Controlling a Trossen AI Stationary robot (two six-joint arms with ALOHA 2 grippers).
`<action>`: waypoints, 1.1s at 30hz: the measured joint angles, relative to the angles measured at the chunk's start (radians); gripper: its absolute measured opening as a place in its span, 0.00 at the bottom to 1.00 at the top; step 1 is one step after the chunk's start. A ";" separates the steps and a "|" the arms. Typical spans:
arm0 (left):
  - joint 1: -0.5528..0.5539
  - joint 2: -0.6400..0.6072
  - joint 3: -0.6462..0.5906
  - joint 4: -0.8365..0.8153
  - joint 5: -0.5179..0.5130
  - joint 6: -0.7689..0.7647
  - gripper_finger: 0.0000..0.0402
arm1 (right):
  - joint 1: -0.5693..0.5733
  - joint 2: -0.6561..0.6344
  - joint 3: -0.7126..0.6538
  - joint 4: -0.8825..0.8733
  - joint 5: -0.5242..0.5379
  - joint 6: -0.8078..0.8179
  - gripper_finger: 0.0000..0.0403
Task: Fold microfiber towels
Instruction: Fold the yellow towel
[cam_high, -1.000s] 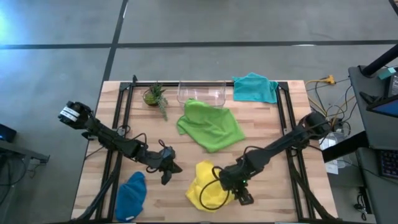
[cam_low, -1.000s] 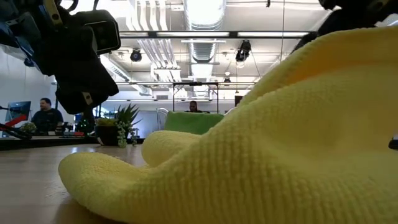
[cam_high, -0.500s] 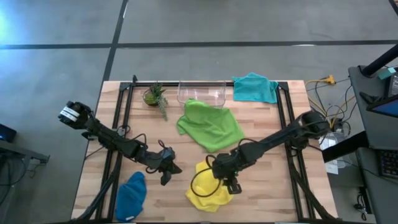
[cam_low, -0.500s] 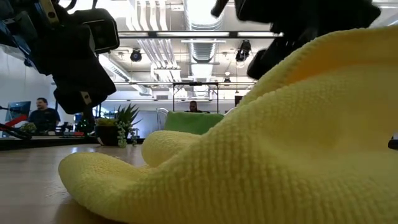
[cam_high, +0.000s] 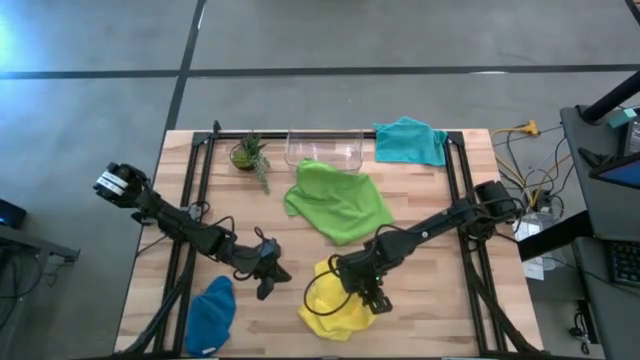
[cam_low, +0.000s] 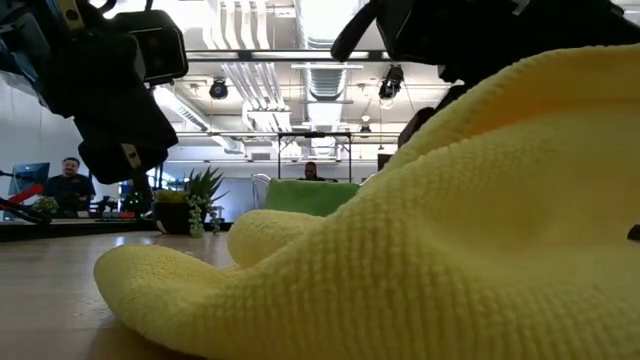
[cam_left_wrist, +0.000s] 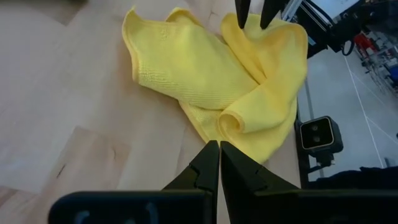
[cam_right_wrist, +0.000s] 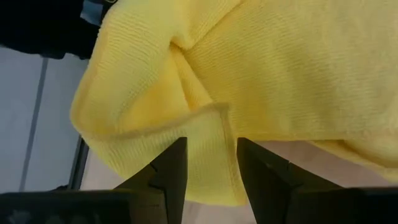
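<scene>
The yellow towel (cam_high: 330, 300) lies crumpled on the table near the front middle and fills the low view (cam_low: 450, 230). My right gripper (cam_high: 368, 298) is open, low over the towel's right side. Its fingers stand on either side of a hemmed edge (cam_right_wrist: 214, 115). It also shows in the left wrist view (cam_left_wrist: 254, 9). My left gripper (cam_high: 268, 275) is shut and empty, just left of the yellow towel (cam_left_wrist: 205, 68). The dark blue towel (cam_high: 210, 312) lies bunched at the front left. The lime green towel (cam_high: 340, 203) lies in the middle, and the teal towel (cam_high: 410, 140) at the back right. My right gripper points down at the yellow towel, its open fingers (cam_right_wrist: 174, 165) on either side of the hemmed edge. I cannot tell whether they touch the cloth. The towel lies slack on the table.
A clear plastic bin (cam_high: 325, 148) stands at the back middle, with the green towel's far edge against it. A small potted plant (cam_high: 250, 155) stands to its left. Black frame rails (cam_high: 195, 190) run along both sides of the table. Bare wood lies between the yellow and blue towels.
My right gripper has gone toward the table's left and a little toward the far edge, from the yellow towel's near right corner to over its right side. The towel has kept much the same shape.
</scene>
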 joint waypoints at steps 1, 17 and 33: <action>0.000 0.000 0.000 0.000 0.000 0.000 0.00 | 0.000 0.003 0.000 0.004 0.000 -0.003 0.33; 0.000 0.000 0.000 0.004 0.000 0.000 0.00 | 0.001 0.095 0.015 0.038 -0.158 0.007 0.33; 0.000 0.000 0.000 0.001 0.000 0.000 0.00 | 0.065 0.087 0.014 0.086 -0.178 0.005 0.13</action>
